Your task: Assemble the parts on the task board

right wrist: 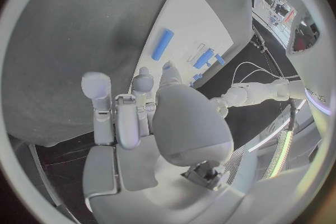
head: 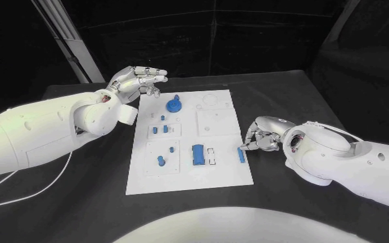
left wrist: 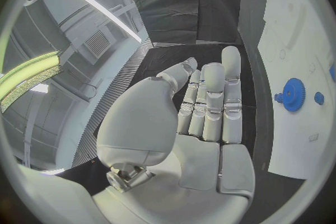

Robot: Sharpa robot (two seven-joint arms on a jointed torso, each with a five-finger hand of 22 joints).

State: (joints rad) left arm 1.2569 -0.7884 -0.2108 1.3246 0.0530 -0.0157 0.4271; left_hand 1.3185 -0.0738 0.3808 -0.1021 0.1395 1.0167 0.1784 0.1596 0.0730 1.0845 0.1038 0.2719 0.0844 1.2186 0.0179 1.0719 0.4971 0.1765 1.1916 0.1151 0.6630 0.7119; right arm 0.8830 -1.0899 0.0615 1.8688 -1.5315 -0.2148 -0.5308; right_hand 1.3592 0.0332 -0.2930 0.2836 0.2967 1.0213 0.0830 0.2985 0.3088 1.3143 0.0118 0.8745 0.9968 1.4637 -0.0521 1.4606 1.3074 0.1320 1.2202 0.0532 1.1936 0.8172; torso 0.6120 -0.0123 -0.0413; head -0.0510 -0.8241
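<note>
The small blue bar (head: 240, 154) at the white board's (head: 218, 181) right edge, lower right of centre, looks light, stiff and slick, best pinched across its long sides; the right hand (head: 261, 136) beside it has empty curled fingers, the left hand (head: 136, 80) is spread.

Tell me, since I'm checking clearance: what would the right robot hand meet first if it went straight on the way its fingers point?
Probably the small blue part at the task board's right edge, just ahead of the right robot hand; depth is unclear.

My left hand (left wrist: 199, 117) is hovering open, fingers (left wrist: 213, 101) extending together, holding nothing. The task board (left wrist: 297, 39) is lying on the bench (left wrist: 210, 56), carrying a blue gear (left wrist: 293, 94).
</note>
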